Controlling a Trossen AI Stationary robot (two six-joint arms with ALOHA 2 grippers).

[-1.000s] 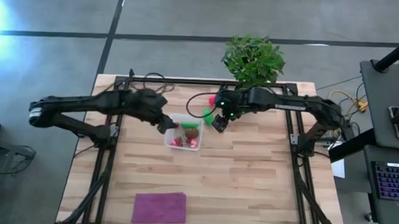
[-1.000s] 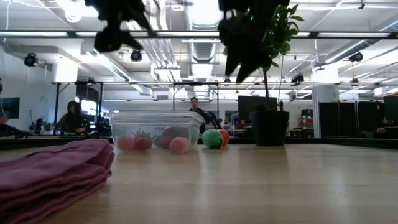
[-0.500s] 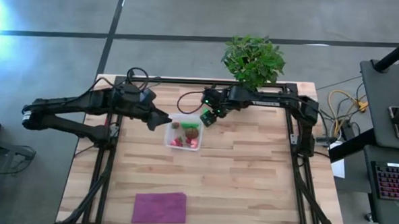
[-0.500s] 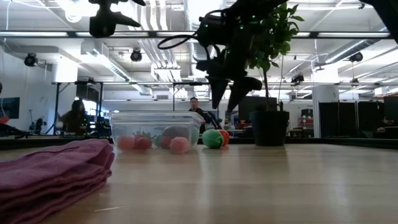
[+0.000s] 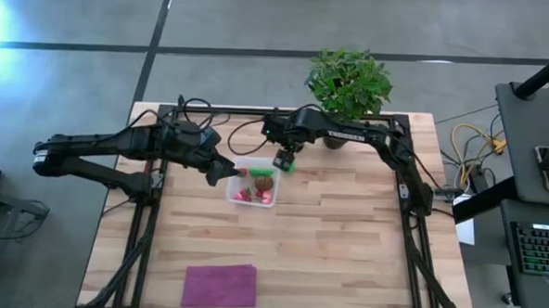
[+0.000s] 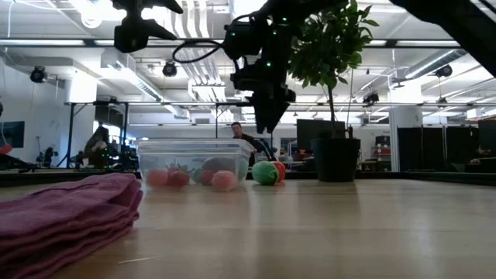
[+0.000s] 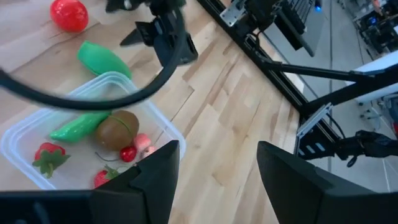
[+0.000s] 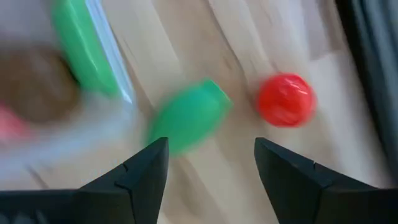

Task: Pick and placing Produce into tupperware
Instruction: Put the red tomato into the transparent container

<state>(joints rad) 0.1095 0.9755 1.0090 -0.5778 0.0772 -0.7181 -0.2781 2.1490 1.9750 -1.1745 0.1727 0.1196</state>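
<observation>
Just outside the tupperware's (image 7: 163,126) far right corner, on the bare wood, we see two pieces of produce not yet packed: a green oval piece (image 8: 186,116) lying on its side close to the clear rim, and a red ball (image 8: 286,100) a little further out. Both look like hard, smooth, hollow plastic, so we judge them light and rigid but slippery. The oval is best pinched across its narrow middle. The ball is likely to roll if nudged and wants a centred grip.

Above these two hangs our right gripper (image 8: 208,165), fingers spread wide and holding nothing, the green oval lying just ahead of the gap between them. In the low view it is clearly off the table, higher than the container's rim.

Inside the tupperware we count a long green piece (image 7: 78,126), a brown kiwi-like ball (image 7: 117,130), a few small strawberry-like red pieces with green caps (image 7: 48,156) and some small red and pink bits. The walls are thin and clear, so we expect the container to slide if bumped.

Our left gripper (image 7: 217,180) waits beside the container's left side, fingers apart and empty.

Further off, a potted plant (image 5: 349,81) stands at the far edge and a folded purple cloth (image 5: 219,285) lies near the front.
</observation>
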